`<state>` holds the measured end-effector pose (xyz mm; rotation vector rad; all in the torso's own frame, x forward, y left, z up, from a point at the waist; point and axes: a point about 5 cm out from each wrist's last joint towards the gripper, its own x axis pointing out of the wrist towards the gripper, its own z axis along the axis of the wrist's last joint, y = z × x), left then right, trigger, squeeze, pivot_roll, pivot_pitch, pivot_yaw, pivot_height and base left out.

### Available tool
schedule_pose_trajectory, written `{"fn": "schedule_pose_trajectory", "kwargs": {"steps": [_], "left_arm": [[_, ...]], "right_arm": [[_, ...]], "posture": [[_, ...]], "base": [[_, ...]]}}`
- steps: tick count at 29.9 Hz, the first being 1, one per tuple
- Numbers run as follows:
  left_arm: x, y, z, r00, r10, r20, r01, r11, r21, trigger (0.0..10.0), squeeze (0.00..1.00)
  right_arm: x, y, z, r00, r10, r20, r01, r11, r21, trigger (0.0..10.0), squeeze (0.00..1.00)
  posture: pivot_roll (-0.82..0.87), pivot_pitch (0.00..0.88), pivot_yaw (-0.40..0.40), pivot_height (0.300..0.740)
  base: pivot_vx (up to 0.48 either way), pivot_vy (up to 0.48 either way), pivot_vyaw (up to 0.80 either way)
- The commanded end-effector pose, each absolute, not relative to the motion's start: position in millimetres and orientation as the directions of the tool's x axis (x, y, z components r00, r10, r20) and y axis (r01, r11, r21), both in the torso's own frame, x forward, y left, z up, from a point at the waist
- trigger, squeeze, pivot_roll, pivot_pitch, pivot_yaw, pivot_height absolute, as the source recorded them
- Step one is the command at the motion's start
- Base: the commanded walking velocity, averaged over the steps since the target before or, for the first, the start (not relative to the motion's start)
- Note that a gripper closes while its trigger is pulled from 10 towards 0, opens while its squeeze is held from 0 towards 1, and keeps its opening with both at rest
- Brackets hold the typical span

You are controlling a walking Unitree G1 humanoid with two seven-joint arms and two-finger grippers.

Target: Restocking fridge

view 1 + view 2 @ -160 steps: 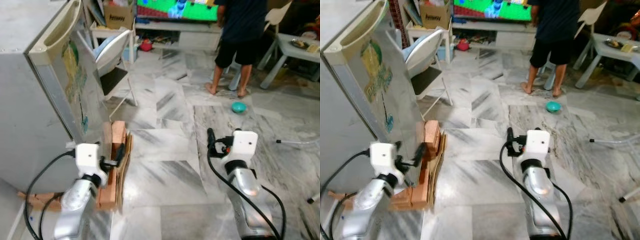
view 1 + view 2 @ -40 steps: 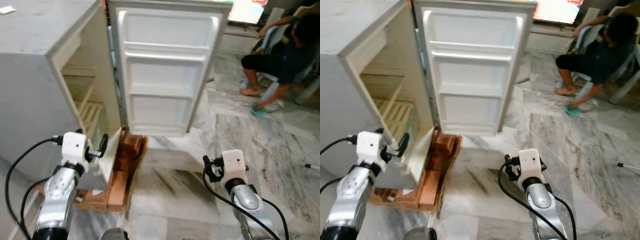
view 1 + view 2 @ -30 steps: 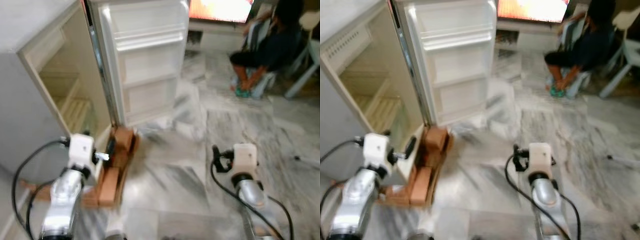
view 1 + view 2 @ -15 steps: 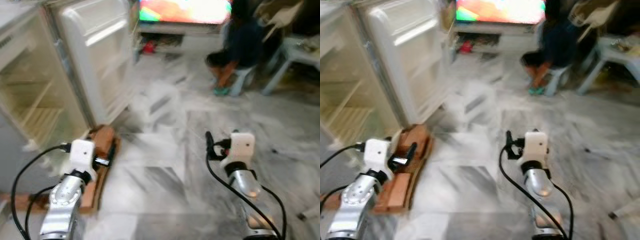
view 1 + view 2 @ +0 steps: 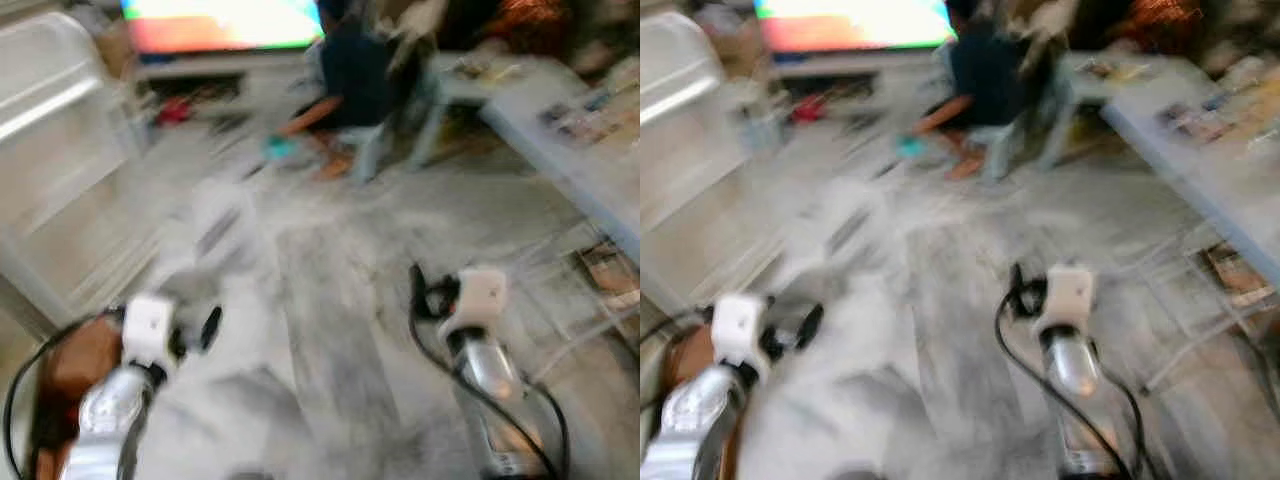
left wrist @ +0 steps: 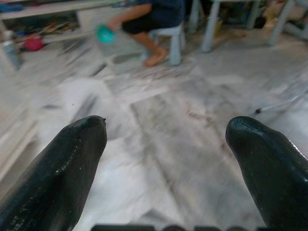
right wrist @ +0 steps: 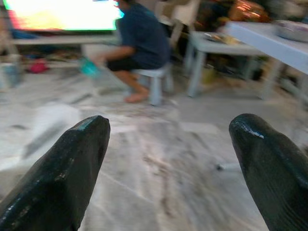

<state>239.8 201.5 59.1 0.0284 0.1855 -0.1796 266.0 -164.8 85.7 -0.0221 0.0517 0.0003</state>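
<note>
The white fridge door (image 5: pixel 60 90) stands open at the far left, blurred. My left gripper (image 5: pixel 205 328) hangs low over the marble floor (image 5: pixel 330 330) near the fridge's base; the left wrist view shows it (image 6: pixel 166 127) open with nothing between the fingers. To the right, over bare floor, my right gripper (image 5: pixel 418 290) is also open and empty (image 7: pixel 171 124). The head views are smeared by motion.
A person (image 5: pixel 350 70) sits on a small stool beyond the grippers, with a teal bowl (image 6: pixel 103 33) in their hand. A lit TV (image 5: pixel 220 25) is at the back. A grey table (image 5: pixel 570 130) runs along the right. Brown bricks (image 5: pixel 70 370) lie at the lower left.
The whole picture has swung right: the fridge has slid to the left edge and the grey table has come into view. Both grippers stay low and open.
</note>
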Motion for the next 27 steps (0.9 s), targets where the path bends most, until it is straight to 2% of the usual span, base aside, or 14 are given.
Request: {"fn": "schedule_pose_trajectory", "kwargs": {"steps": [1,4,8,11,15,19,25,27], "left_arm": [[250,190,74,0.973,-0.194,-0.129,0.196,0.98,0.007,10.0,0.0],[265,191,82,0.979,-0.174,-0.106,0.176,0.984,0.012,10.0,0.0],[282,195,92,0.972,-0.22,-0.085,0.222,0.975,0.018,10.0,0.0],[289,193,95,0.963,-0.252,-0.096,0.253,0.967,0.0,10.0,0.0],[287,188,88,0.959,-0.258,-0.115,0.257,0.966,-0.029,10.0,0.0],[272,181,74,0.969,-0.216,-0.119,0.21,0.976,-0.065,10.0,0.0],[276,179,78,0.981,-0.173,-0.087,0.167,0.983,-0.075,10.0,0.0],[279,179,84,0.985,-0.16,-0.063,0.157,0.986,-0.05,10.0,0.0]], "right_arm": [[268,-175,93,0.999,-0.027,-0.021,0.026,0.999,-0.038,10.0,0.0],[272,-174,97,1.0,-0.027,-0.006,0.027,0.999,-0.033,10.0,0.0],[277,-172,100,1.0,-0.021,0.008,0.021,0.999,-0.032,10.0,0.0],[277,-172,100,1.0,-0.027,0.011,0.027,0.999,-0.03,10.0,0.0],[276,-172,98,0.999,-0.043,0.01,0.043,0.999,-0.026,10.0,0.0],[272,-177,99,0.997,-0.074,0.023,0.074,0.997,-0.023,10.0,0.0],[271,-174,100,0.998,-0.047,0.031,0.047,0.999,-0.01,10.0,0.0],[274,-171,102,0.999,-0.039,0.039,0.039,0.999,0.0,10.0,0.0]], "posture": [[0.01,0.015,-0.034,0.74],[0.01,0.013,-0.038,0.74],[0.01,0.008,-0.04,0.74],[0.01,0.006,-0.037,0.74],[-0.02,0.0,-0.016,0.74],[-0.03,0.0,-0.009,0.74],[-0.02,0.0,-0.016,0.74],[-0.01,0.002,-0.013,0.74]], "base": [[0.48,0.0,-0.8],[0.41,0.0,-0.8],[0.318,0.0,-0.8],[0.0,0.0,-0.8],[0.0,0.0,-0.8],[0.0,0.0,-0.8],[0.384,0.225,-0.8],[0.396,0.272,-0.22]]}}
